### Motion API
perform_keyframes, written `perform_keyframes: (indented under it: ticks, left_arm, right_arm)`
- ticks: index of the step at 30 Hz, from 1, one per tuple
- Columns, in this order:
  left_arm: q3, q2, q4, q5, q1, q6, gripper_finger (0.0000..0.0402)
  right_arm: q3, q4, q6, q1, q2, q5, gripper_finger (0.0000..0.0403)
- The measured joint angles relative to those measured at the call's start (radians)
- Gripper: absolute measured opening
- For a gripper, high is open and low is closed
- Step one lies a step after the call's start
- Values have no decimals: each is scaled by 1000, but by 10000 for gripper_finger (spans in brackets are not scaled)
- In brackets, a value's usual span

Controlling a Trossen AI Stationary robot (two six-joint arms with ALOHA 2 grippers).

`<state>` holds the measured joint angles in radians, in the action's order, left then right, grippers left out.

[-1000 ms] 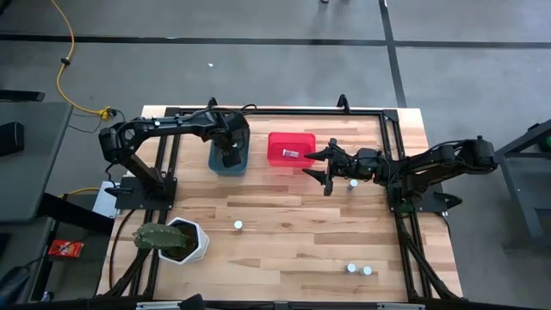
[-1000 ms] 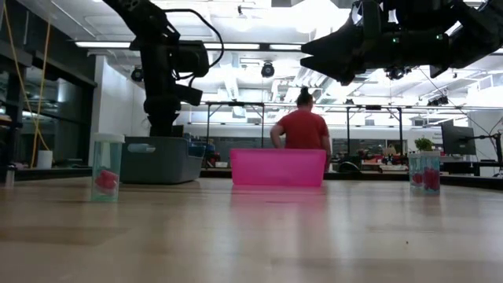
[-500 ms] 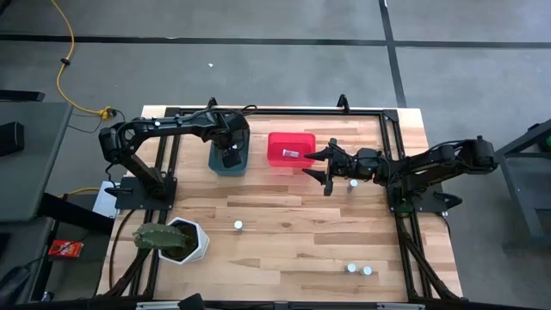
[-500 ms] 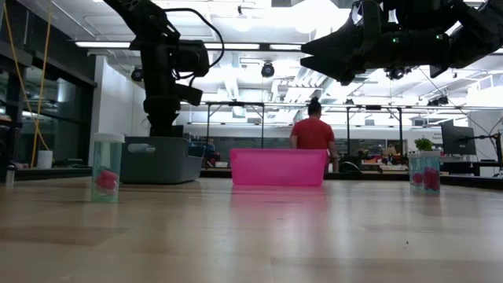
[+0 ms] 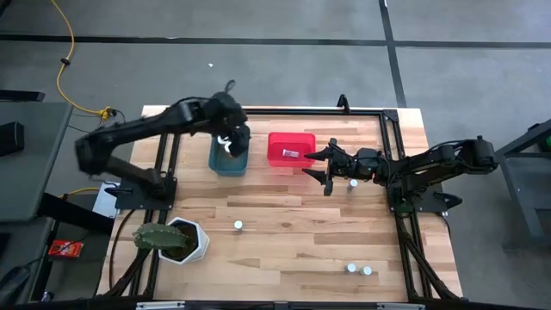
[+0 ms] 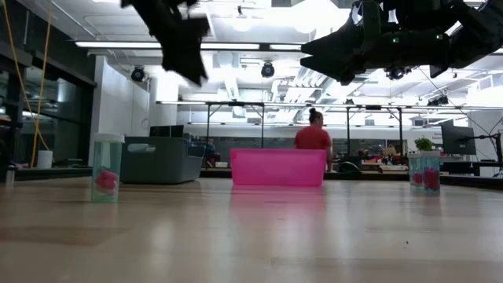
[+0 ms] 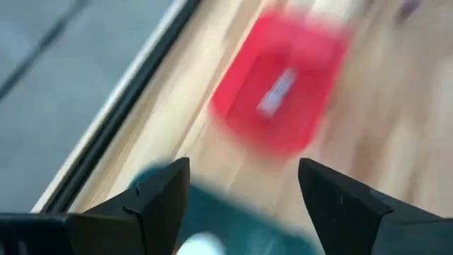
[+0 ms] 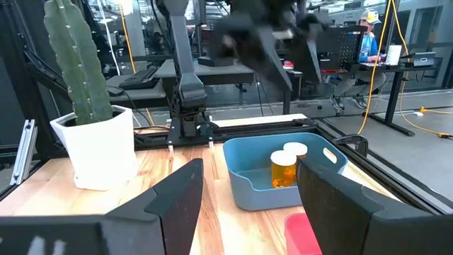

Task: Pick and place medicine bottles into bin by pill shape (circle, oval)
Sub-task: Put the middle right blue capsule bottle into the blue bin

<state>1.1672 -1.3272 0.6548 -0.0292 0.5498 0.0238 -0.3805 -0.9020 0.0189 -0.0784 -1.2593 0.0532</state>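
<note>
- white plant pot (image 5: 183, 240) with cactus, near table corner, well apart from left gripper
- left gripper (image 5: 231, 141) hangs over the teal bin (image 5: 228, 160); fingers spread wide in left wrist view, nothing between them
- teal bin right under left gripper; two white-capped amber bottles (image 8: 284, 168) stand inside it, per right wrist view
- lone bottle (image 5: 238, 225) on the wood, between the two grippers and nearer the table front, well apart from both
- red bin (image 5: 291, 148) just right of teal bin, between both grippers; one bottle (image 5: 291, 154) lies flat inside
- right gripper (image 5: 323, 168) just beside red bin's right side, raised off table in low view, fingers parted, empty
- bottle (image 5: 353, 182) on the table close by right gripper's wrist
- two bottles (image 5: 359, 269) side by side near front edge, well apart from right gripper
- person in red top (image 6: 313, 136) stands behind the table in low view
</note>
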Motion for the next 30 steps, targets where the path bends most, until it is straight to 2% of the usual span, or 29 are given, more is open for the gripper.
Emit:
perform_keyframes:
  ticks: [5, 9, 13, 17, 21, 30]
  left_arm:
    - [-230, 210, -376, -6, -125, -65, 252]
    - [-447, 333, -700, -14, -240, -105, 252]
    - [-647, 384, -988, -73, -358, -127, 252]
    - [-786, 377, -1208, -153, -441, -126, 252]
    - [-846, 358, -1291, -191, -473, -126, 252]
    - [-847, 359, -1310, -191, -474, -108, 252]
  right_arm:
    - [0, 0, 0, 0, 0, 0, 220]
    - [0, 0, 0, 0, 0, 0, 220]
    - [0, 0, 0, 0, 0, 0, 220]
    - [0, 0, 0, 0, 0, 0, 220]
    - [0, 0, -1, 0, 0, 0, 220]
    - [0, 0, -27, 0, 0, 0, 220]
